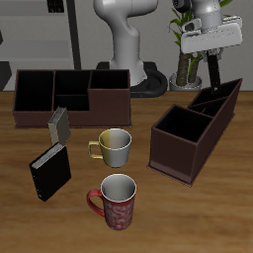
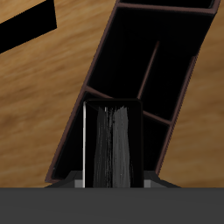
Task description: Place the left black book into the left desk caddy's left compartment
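Note:
My gripper [image 1: 210,49] is high above the table, shut on the top of the left black book [image 1: 211,72], which hangs upright as a slim dark slab. The book's lower end is over the far, narrow end of the left desk caddy [image 1: 194,138], a dark brown box seen corner-on. In the wrist view the black book [image 2: 109,144] shows edge-on with its pale strip, clamped in the gripper [image 2: 110,180]. Beneath it lie the divided sections of the caddy [image 2: 171,105]. I cannot tell which compartment is directly under the book.
A long dark brown caddy [image 1: 69,94] stands farther back. A grey speckled book [image 1: 59,124] and a wider black book [image 1: 49,173] stand near it. A yellow and white mug [image 1: 114,146] and a red patterned mug [image 1: 117,201] sit mid-table. A plant vase [image 1: 186,69] is behind the gripper.

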Available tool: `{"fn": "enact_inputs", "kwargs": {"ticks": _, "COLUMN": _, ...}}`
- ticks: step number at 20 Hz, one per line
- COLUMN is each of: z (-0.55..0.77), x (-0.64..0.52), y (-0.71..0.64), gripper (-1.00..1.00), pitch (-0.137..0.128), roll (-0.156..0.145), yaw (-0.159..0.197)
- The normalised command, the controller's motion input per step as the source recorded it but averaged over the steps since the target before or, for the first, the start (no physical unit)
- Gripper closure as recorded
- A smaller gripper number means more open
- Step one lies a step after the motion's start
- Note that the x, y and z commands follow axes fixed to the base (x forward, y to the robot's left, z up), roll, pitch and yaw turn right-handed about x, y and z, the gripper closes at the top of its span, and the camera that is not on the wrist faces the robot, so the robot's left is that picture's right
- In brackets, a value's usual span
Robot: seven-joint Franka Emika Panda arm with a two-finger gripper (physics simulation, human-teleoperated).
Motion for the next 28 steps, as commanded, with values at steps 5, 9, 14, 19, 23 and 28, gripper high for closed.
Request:
{"fn": "enact_inputs", "kwargs": {"ticks": 5, "z": -0.26, "x": 0.06, "y": -0.08, "gripper": 1.00, "pitch": 0.044, "roll": -0.006, "yaw": 0.005}}
{"fn": "enact_inputs", "kwargs": {"ticks": 9, "z": -0.42, "x": 0.08, "y": -0.02, "gripper": 1.00, "pitch": 0.071, "roll": -0.002, "yaw": 0.004}}
{"fn": "enact_inputs", "kwargs": {"ticks": 14, "z": -0.36, "x": 0.01, "y": 0.02, "gripper": 1.00, "pitch": 0.068, "roll": 0.007, "yaw": 0.026}}
{"fn": "enact_inputs", "kwargs": {"ticks": 19, "z": -0.42, "x": 0.15, "y": -0.05, "gripper": -1.00, "pitch": 0.099, "roll": -0.008, "yaw": 0.023}}
{"fn": "enact_inputs", "kwargs": {"ticks": 23, "z": -0.10, "x": 0.03, "y": -0.06, "gripper": -1.00, "pitch": 0.013, "roll": -0.004, "yaw": 0.010}}
{"fn": "enact_inputs", "kwargs": {"ticks": 28, "z": -0.10, "x": 0.14, "y": -0.28, "gripper": -1.00, "pitch": 0.037, "roll": -0.025, "yaw": -0.048}}
